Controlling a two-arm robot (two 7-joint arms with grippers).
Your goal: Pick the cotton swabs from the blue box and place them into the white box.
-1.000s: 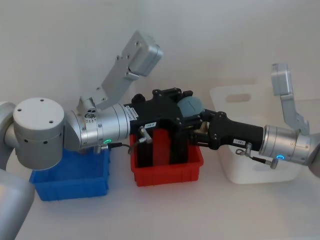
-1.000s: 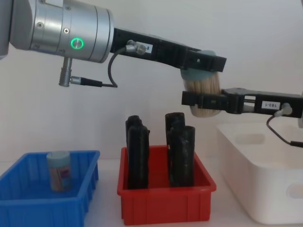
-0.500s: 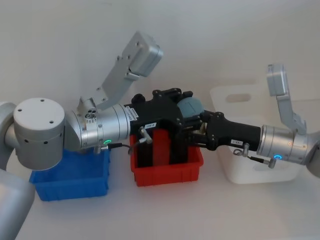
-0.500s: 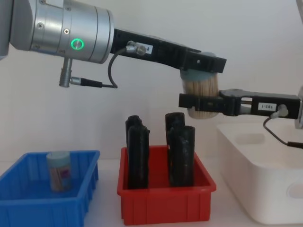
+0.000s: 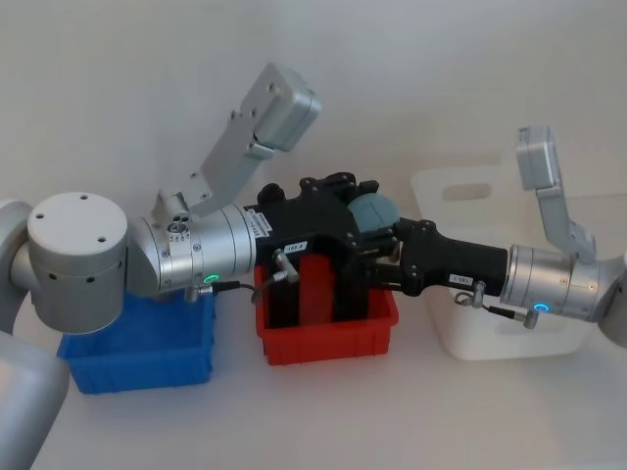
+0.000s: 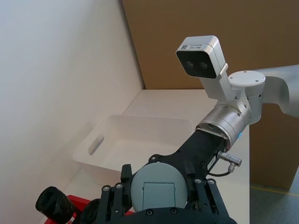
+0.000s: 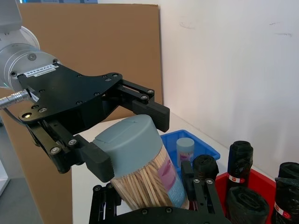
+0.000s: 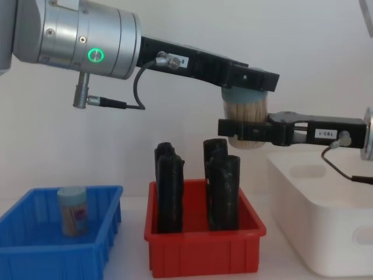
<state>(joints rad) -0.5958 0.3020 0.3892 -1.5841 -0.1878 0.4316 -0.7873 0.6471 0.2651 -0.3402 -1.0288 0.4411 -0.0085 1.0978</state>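
The left end effector (image 8: 248, 86) reaches out from the left and pinches a tub of cotton swabs (image 8: 245, 109) by its pale blue cap, one finger on each side of the cap. The tub hangs upright in the air, cap up, above the right side of the red bin (image 8: 204, 245) and short of the white box (image 8: 326, 233). The right end effector (image 8: 245, 129) comes in level from the right and sits around the lower half of the same tub, below the left one. Whether it presses on the tub or stands a little apart from it I cannot tell.

Tall black cylinders (image 8: 224, 192) stand upright in the red bin beneath the tub, well apart from it. A second tub (image 8: 73, 211) stands upright inside the blue box (image 8: 35, 256), on the left. The three containers sit in a row on the white tabletop (image 5: 392, 411): blue box, red bin, then white box on the right
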